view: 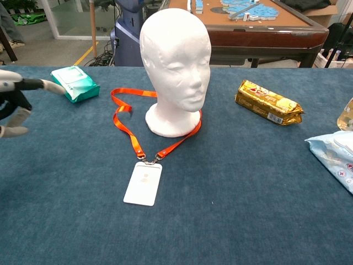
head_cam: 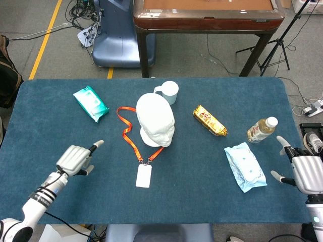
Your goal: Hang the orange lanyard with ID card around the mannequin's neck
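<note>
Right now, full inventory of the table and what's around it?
mannequin head: 1, white, table centre
lanyard: 1, orange, looped around the mannequin's base
ID card: 1, white, flat in front of the head
wipes pack: 1, teal, far left
mug: 1, white, behind the head
snack packet: 1, gold, right of the head
bottle: 1, clear, yellowish drink, right
wipes pack: 1, light blue, near right
wooden table: 1, brown, background
left hand: empty, near left
right hand: empty, right edge

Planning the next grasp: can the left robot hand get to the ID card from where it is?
Probably yes: the left robot hand is open, and bare tabletop lies between it and the ID card.
</note>
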Tool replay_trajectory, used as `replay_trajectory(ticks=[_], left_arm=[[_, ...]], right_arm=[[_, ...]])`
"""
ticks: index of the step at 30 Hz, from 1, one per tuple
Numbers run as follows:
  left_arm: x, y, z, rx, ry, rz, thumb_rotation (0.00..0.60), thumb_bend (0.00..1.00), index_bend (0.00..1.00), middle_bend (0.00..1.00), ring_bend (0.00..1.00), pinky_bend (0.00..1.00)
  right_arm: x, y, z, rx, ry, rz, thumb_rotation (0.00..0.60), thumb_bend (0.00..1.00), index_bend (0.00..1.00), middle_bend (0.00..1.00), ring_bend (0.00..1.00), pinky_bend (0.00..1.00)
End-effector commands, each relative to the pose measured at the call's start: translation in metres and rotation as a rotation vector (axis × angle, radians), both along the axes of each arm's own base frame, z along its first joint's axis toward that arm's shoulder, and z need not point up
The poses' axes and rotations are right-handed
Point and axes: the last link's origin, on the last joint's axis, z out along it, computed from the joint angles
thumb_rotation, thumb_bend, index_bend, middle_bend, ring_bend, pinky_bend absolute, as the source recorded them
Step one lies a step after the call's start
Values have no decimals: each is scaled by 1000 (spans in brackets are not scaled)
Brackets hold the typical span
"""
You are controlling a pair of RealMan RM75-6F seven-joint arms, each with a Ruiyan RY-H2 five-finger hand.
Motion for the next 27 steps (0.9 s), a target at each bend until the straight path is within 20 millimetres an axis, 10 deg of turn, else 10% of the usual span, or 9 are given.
replay_trajectory(ticks=[1, 14, 27], left_arm=[[-29, -5, 23, 112, -32, 83, 600, 318, 78, 604, 616, 764], [-87, -47, 49, 489, -88, 125, 600, 257, 86, 356, 357, 464], [-92, -82, 38, 535, -100, 105, 600, 255, 86, 347, 353, 437]], right_arm=[[-5, -2, 0, 0, 8, -19, 600, 0, 134, 413, 372, 461], [-3, 2, -8, 23, 16, -8, 600, 0, 134, 338, 276, 386], [1, 2, -19, 80, 9, 68, 600, 0, 134, 337, 275, 370]])
